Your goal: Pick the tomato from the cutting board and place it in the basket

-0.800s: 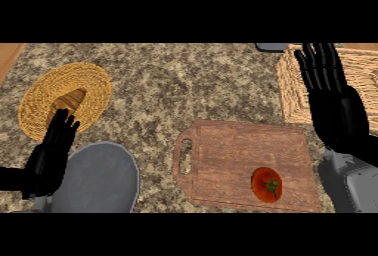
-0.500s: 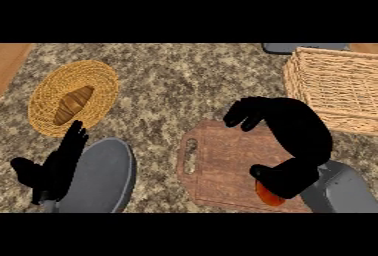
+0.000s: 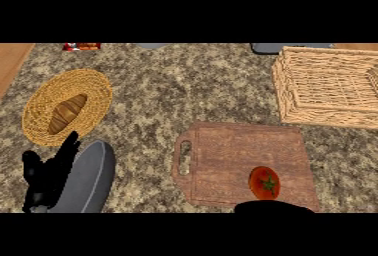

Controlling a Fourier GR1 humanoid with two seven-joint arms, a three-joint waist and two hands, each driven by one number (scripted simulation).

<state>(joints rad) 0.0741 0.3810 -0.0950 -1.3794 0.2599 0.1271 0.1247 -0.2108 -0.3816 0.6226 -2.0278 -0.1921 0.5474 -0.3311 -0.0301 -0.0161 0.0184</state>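
Fingers [image 3: 68, 147] of the left hand [image 3: 44, 175] were straight and apart, pointing up, holding nothing. That hand rested at the lower left of the view, near a woven plate [image 3: 33, 125] carrying a loaf [image 3: 66, 112]. Right hand [image 3: 272, 207] showed only as a dark sliver at the lower edge, just below the tomato [image 3: 264, 182]. Whether it was open or closed could not be told, and no contact with the tomato was visible. Tomato lay on the board [image 3: 229, 155], near its lower right corner, stem side up. Basket [image 3: 325, 87] stood on the bench [image 3: 162, 95] beyond the board, at the upper right, apart from it, with no contents visible in the part shown. Task status, as judged: no step was complete, and the grasp was not yet made. Outstanding steps: close the right hand on the tomato, lift it off the board, carry it to the basket, release it inside
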